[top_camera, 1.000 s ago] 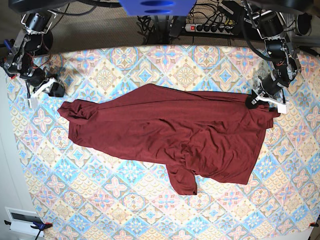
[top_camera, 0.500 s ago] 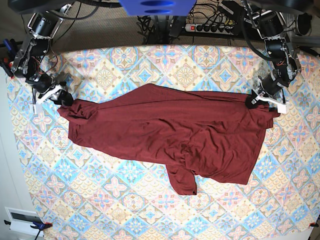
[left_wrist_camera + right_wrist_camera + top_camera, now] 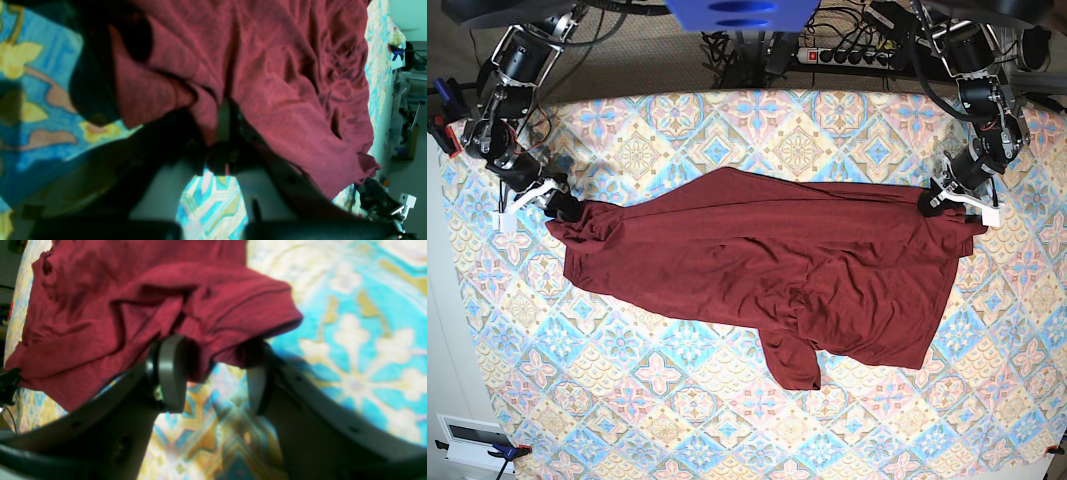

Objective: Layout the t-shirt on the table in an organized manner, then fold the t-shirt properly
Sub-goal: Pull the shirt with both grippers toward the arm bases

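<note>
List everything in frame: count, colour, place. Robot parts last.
t-shirt: 1, dark maroon, spread crumpled across the table's middle, one sleeve pointing toward the near edge.
table: 1, pastel blue, pink and cream tile-pattern cloth, under everything.
power strip: 1, dark with a red switch, on the floor past the left edge.
clamp: 1, blue, at the near corner on the base view's left.
left claw: 1, black, shut on the t-shirt's edge at the base view's right.
right claw: 1, dark grey, open, jaws either side of the t-shirt's bunched corner at the base view's left.
</note>
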Controlling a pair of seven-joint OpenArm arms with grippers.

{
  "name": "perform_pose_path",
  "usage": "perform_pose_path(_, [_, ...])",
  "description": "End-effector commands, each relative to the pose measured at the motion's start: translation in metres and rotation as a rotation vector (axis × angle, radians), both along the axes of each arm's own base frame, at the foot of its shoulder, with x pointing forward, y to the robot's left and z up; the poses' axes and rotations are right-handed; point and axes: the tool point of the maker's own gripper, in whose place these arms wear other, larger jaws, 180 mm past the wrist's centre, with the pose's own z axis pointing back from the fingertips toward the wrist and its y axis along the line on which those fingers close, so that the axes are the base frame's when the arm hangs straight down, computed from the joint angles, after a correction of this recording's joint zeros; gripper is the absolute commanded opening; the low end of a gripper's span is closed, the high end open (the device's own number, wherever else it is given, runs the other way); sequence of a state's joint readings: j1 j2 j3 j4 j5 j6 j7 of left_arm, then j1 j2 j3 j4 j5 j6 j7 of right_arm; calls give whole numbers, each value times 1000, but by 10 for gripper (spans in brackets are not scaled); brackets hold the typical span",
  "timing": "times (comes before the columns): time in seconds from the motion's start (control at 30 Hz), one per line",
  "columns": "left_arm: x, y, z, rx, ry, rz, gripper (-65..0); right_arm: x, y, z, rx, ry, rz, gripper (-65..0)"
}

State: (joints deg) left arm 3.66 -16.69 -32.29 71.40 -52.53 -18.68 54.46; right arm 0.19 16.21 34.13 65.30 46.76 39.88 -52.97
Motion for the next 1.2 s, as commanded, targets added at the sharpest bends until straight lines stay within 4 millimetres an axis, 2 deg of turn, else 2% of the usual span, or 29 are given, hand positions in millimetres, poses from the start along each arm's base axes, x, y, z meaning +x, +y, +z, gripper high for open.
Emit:
perform_pose_path(0.0, [4, 9, 8, 26, -16, 1, -650, 0, -1, 1, -18, 10, 19, -379])
perform_pose_path(0.13, [4, 9, 8, 26, -16, 1, -650, 2, 2, 1, -9, 4, 16, -380])
perform_pose_path(0.23, [4, 9, 8, 26, -16, 1, -650, 11, 2, 8, -10, -18, 16, -392])
perform_pose_path(0.33, [4, 9, 8, 26, -16, 1, -650, 13, 2, 9, -10, -22, 15, -462])
perform_pose_path(0.53, [4, 13, 9, 35, -16, -2, -650, 20, 2, 16, -16, -43, 20, -642])
perform_pose_path(0.67, [4, 24, 14, 66, -17, -8, -650, 21, 2, 19, -19, -53, 21, -650])
perform_pose_path(0.83, [5, 41, 22, 108, -20, -13, -650, 29, 0, 44, -79, -115, 47, -650])
perform_pose_path(0.9, [5, 45, 25, 117, -23, -15, -650, 17, -1, 38, -96, -79, 64, -650])
perform_pose_path(1.03, [-3, 55, 35, 117, -37, -15, -650, -1, -1, 38, -134, -65, 81, -650])
perform_pose_path(1.17, [-11, 51, 47, 150, -58, -51, -650, -22, -14, 35, -167, -24, 67, -650])
